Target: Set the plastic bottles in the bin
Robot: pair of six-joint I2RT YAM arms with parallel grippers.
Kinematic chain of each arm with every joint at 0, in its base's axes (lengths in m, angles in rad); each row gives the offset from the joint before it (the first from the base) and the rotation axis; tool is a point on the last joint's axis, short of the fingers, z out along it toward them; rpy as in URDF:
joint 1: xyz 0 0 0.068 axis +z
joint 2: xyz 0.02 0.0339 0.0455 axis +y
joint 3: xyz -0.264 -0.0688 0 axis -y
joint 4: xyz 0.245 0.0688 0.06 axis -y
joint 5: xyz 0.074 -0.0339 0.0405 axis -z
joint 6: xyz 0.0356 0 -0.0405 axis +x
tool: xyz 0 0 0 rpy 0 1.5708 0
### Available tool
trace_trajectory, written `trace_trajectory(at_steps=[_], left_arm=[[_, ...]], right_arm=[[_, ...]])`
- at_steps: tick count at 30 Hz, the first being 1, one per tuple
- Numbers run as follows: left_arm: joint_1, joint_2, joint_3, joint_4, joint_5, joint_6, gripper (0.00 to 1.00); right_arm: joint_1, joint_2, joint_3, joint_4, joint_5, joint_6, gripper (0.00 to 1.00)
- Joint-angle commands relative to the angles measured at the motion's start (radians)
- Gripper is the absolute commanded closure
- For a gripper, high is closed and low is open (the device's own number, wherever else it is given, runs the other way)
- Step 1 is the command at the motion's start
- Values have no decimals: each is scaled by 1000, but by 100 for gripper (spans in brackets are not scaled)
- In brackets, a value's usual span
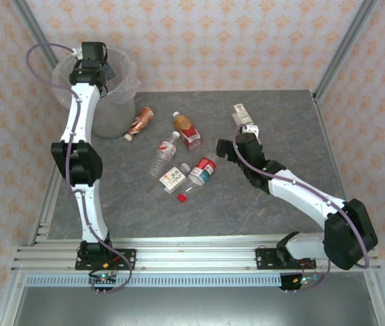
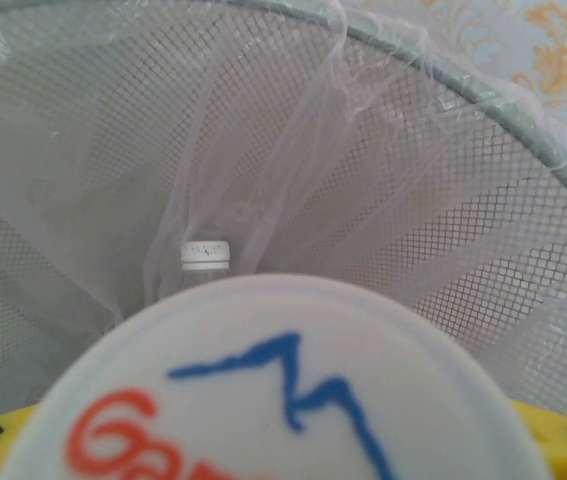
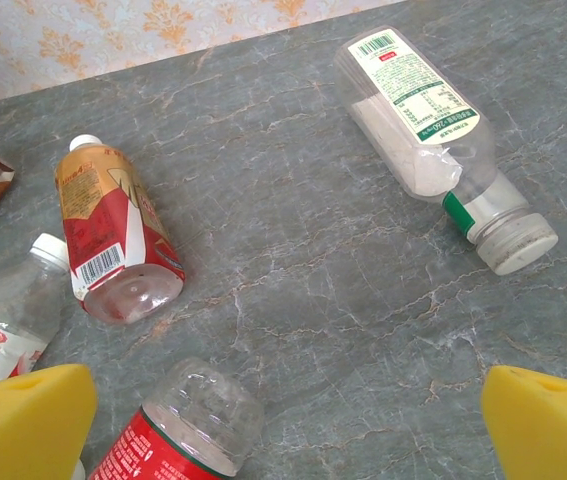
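Currently the drop is the step in hand: the left gripper (image 1: 92, 58) hangs over the bin (image 1: 123, 102) at the far left of the table, clenched on a bottle (image 2: 283, 390) whose round white end bears a blue and red mark, and a white-capped bottle (image 2: 206, 254) already lies inside. To my eye, the next move only calls for letting go there, so the bottle falls inside the rim. Meanwhile the right gripper (image 3: 283, 425) stands released low over the table's middle, near a red-labelled bottle (image 3: 203, 410) and a clear bottle (image 3: 413, 110) farther right.
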Motion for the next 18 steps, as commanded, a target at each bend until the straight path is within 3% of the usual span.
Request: trace_trajectory(at_steps=[1,3,8,18], left_arm=[[-4,-69,-42,-22,74,-40,45],[-3,-65,-57,-25,66,-40,40],[-3,-67,-56,-38,92,-32,15],[-3,-139,-61,-43,154,-2,7]], right_arm=[[6,7,-3,-16,11,-14,1],[6,10,-3,-15,9,-14,1],[6,19,5,-21,5,-18,1],[7,54,34,-27,7,-11,1]])
